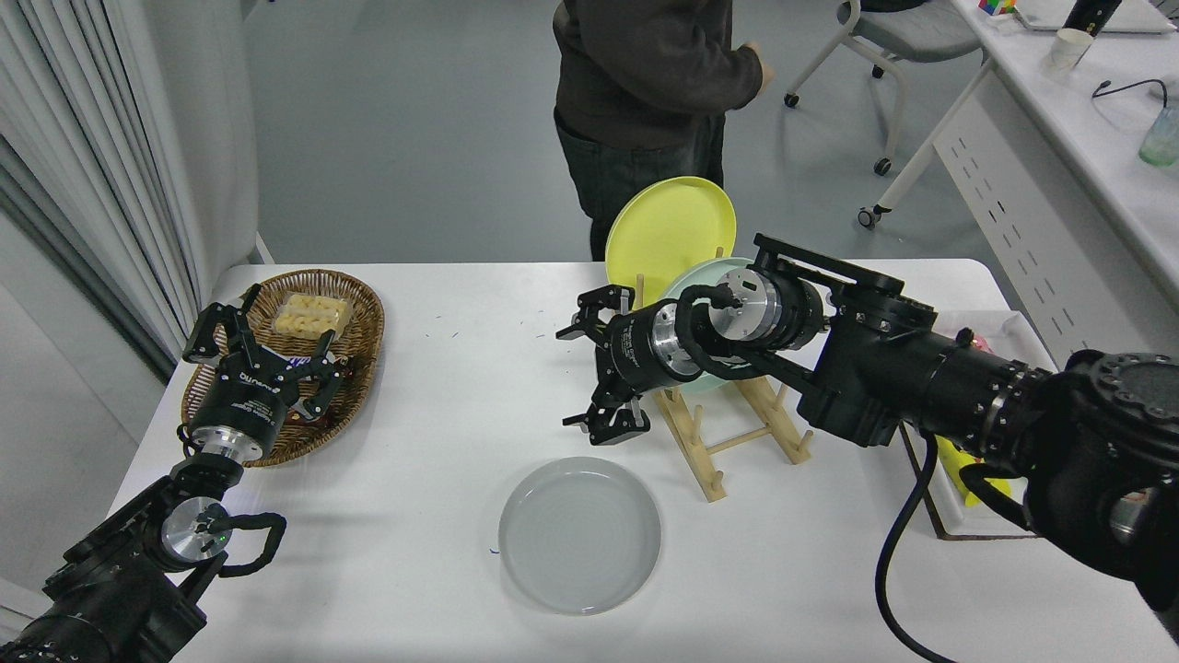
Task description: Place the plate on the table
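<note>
The pale grey plate lies flat on the white table, near the front middle. My right gripper is open and empty. It hangs above the table, up and back from the plate's far edge and apart from it, just left of the wooden rack. My left gripper is open and parked at the lower left, over the wicker basket's near rim.
A wooden plate rack holds a yellow plate and a mint-green plate, partly hidden by my right arm. A wicker basket with a snack pack stands at the left. A tray sits at the right. A person stands beyond the far edge.
</note>
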`<state>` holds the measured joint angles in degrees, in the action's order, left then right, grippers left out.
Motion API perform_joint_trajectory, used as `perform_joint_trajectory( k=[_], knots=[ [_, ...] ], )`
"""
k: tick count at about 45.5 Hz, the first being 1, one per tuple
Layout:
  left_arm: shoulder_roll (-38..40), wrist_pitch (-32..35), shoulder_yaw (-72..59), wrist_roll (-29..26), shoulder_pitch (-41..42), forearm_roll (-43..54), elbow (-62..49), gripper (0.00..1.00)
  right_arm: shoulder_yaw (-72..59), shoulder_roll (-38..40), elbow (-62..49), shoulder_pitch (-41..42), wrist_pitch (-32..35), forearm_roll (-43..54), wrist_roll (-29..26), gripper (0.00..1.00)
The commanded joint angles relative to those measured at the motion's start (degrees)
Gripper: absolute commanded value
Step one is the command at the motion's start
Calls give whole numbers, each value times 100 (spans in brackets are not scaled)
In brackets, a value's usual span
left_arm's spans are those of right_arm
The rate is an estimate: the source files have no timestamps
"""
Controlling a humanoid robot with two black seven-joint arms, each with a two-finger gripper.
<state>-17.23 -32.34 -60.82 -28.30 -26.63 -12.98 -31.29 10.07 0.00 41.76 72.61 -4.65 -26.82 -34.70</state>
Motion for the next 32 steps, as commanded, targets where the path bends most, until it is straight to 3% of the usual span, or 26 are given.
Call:
perform_joint_trajectory(
  k=[1, 22, 32],
  knots=[
    [0, 0, 0, 0, 0, -3, 0, 98, 328, 0, -1, 314, 623, 422, 7, 99],
    [0, 0, 0, 0, 0, 6, 0, 98, 908, 1204, 16, 640, 2135, 740, 7, 99],
    [0, 0, 0, 0, 0, 6, 0, 98, 1163, 1380, -247, 719, 2232, 942, 15, 99]
  ],
)
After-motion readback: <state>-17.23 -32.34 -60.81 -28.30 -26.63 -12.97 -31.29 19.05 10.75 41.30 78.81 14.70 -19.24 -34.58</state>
